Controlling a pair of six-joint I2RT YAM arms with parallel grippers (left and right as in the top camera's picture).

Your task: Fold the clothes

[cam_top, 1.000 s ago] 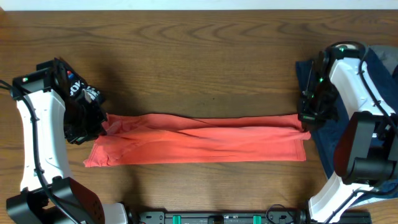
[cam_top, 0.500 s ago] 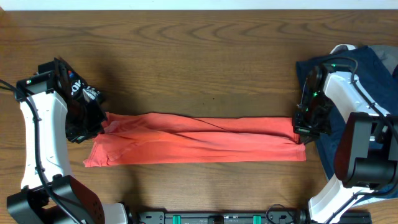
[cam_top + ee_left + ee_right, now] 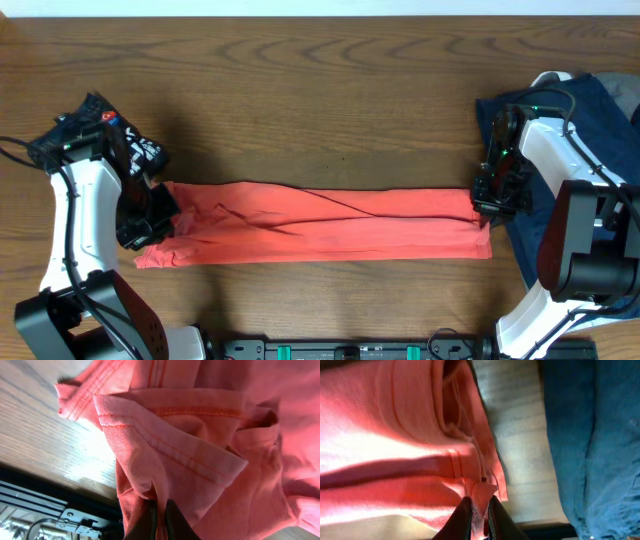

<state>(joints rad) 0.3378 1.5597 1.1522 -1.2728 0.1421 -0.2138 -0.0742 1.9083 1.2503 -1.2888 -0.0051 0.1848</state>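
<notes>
Left fingers had shifted toward the desk's near edge. They and the right fingers pinched the T-shirt; uneven pull risked skew.

L gripper pinching coral shirt fold.

This looks like a robotics lab bench. A wood-grain table has a white robot arm mounted at one end and a second arm at the other. A black mounting rail with green fittings runs along the near edge.
</notes>
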